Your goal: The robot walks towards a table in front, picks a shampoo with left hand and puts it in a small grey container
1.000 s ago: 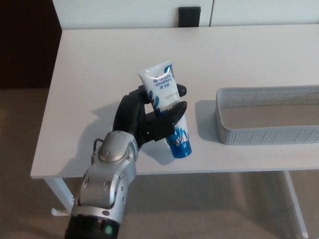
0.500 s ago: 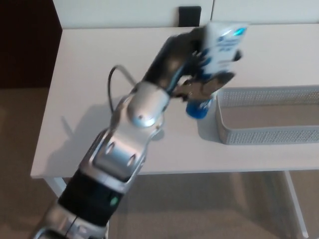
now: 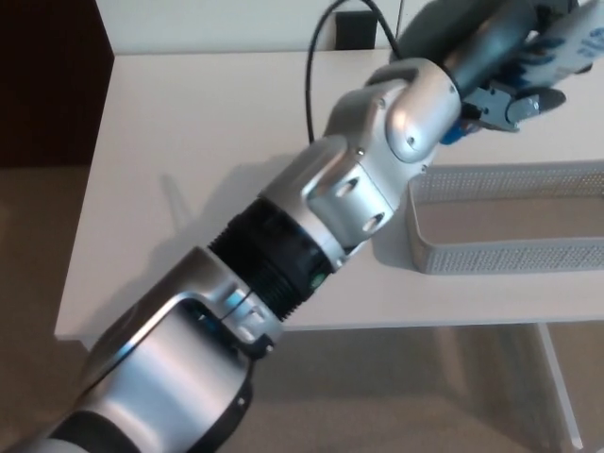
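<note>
Left arm point(image 3: 349, 189) across the surface point(image 3: 179, 142), shampoo point(image 3: 578, 45) held aloft

Nearest, the silver arm runs from the lower left corner up to the upper right. Beside it, the grey container point(image 3: 500, 257) sits on the surface's right side. Farthest, the left hand point(image 3: 505, 94) has its fingers closed round the blurred white-and-blue shampoo, held clear of the surface, just beyond the container's far rim.
</note>
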### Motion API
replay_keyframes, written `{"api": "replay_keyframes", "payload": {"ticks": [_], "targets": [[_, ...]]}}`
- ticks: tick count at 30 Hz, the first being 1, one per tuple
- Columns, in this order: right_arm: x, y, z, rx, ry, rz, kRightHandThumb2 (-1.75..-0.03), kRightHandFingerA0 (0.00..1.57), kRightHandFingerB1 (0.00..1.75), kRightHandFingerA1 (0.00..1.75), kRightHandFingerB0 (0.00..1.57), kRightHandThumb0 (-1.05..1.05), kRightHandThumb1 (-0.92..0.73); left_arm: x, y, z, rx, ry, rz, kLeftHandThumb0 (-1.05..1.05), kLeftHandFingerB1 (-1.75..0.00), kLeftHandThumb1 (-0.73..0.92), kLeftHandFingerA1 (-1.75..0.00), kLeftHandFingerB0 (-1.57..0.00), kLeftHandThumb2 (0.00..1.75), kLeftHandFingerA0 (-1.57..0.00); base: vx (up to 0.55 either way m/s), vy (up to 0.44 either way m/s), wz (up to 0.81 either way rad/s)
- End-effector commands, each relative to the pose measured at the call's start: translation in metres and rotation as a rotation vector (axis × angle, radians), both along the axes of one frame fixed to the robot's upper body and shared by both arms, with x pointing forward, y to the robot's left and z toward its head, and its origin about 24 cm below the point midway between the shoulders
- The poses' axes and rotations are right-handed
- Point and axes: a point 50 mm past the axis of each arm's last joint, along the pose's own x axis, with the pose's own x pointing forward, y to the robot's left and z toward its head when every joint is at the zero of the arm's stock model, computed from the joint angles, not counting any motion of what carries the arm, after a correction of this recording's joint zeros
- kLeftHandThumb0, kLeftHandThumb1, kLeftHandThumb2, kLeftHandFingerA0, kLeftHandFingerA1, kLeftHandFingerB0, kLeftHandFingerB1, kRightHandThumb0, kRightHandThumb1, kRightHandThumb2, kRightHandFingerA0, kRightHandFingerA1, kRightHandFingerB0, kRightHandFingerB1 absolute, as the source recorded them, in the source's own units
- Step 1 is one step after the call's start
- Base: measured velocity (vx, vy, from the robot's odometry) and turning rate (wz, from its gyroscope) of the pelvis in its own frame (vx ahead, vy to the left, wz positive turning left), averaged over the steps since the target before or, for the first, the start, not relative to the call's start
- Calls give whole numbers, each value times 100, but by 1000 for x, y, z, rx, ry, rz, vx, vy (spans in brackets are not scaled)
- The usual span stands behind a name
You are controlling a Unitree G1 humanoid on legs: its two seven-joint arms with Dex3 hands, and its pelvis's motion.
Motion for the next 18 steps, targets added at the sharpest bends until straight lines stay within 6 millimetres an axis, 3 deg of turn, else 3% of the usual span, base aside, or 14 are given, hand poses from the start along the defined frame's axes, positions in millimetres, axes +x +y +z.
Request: {"api": "replay_keyframes", "payload": {"ticks": [1, 4, 5, 9, 10, 11, 15, 17, 18], "targets": [[3, 3, 0, 14, -9, 11, -61, 67, 40, 47, 51, -37, -71, -1, -13, 2, 13, -89, -30, -10, -128, 77, -159, -72, 66, -80, 0, 0, 0], [4, 6, 0, 20, -10, 14, -61, 66, 40, 47, 50, -38, -71, -1, -16, -4, 7, -56, -19, -11, -134, 80, -164, -67, 68, -74, 0, 0, 0], [4, 7, 0, 18, -10, 21, -61, 66, 40, 46, 51, -39, -72, -1, -16, -5, 4, -48, -20, -11, -133, 79, -162, -70, 70, -84, 0, 0, 0], [7, 10, 0, 11, -13, 33, -62, 67, 40, 47, 53, -40, -72, 1, -15, -12, -5, -14, -16, -10, -134, 79, -162, -69, 72, -83, 0, 0, 0], [7, 10, -1, 11, -12, 36, -62, 68, 41, 47, 55, -40, -72, 1, -15, -14, 1, 0, -12, -8, -134, 79, -162, -68, 71, -82, 0, 0, 0], [7, 11, -1, 12, -11, 35, -62, 68, 40, 47, 53, -39, -73, 2, -16, -17, 2, 34, -5, -4, -129, 78, -161, -66, 70, -69, 0, 0, 0], [7, 11, -1, 13, -8, 37, -62, 67, 40, 46, 52, -40, -72, 3, -17, -25, 0, 110, -1, 1, -129, 76, -161, -64, 67, -66, 0, 0, 0], [8, 12, -1, 8, -10, 41, -62, 68, 40, 46, 53, -41, -72, 4, -17, -27, -9, 138, -14, 5, -138, 72, -159, -57, 58, -72, 0, 0, 0], [9, 13, -1, 3, -8, 47, -62, 67, 39, 45, 53, -41, -72, 4, -17, -27, -12, 143, -17, 1, -144, 71, -161, -57, 56, -64, 0, 0, 0]]}}
